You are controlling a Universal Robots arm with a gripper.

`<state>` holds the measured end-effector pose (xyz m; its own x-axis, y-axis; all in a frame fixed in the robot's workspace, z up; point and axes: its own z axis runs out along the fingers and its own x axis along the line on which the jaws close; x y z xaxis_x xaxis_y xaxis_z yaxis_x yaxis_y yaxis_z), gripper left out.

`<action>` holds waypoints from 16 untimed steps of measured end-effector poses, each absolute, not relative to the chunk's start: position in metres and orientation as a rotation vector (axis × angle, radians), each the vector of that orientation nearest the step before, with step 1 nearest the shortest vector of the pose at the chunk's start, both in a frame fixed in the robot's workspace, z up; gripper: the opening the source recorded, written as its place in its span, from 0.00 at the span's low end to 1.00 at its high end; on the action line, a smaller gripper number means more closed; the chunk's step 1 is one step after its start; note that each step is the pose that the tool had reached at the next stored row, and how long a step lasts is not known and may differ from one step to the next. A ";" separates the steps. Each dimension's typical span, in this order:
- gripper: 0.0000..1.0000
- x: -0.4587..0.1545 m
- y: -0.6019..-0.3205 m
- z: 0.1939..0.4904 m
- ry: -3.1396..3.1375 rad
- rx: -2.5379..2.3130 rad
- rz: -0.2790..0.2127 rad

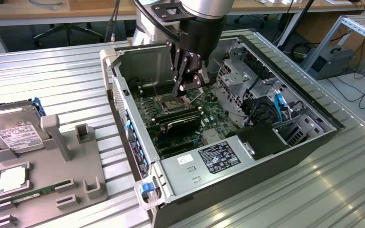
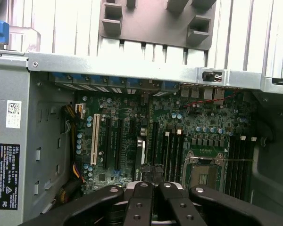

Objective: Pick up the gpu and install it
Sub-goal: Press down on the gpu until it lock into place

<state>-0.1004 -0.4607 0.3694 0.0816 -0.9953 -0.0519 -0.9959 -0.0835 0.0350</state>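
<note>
Inside the open computer case, the end effector hangs above the motherboard, fingers pressed together, gripping nothing visible.

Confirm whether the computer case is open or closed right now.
Open. The computer case has no side panel on, so the motherboard lies exposed, and the gripper reaches down inside it.

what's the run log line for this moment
claw: shut | position: inside open computer case, over motherboard | hard drive: on fixture outside case
</note>
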 end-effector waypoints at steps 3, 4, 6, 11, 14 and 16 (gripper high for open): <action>0.11 -0.100 -0.461 0.369 2.120 -2.303 0.097; 0.11 -0.100 -0.461 0.369 2.120 -2.303 0.097; 0.11 -0.100 -0.461 0.369 2.120 -2.303 0.097; 0.11 -0.100 -0.461 0.369 2.120 -2.303 0.097; 0.11 -0.092 -0.460 0.368 2.121 -2.304 0.098; 0.11 -0.089 -0.460 0.367 2.121 -2.303 0.098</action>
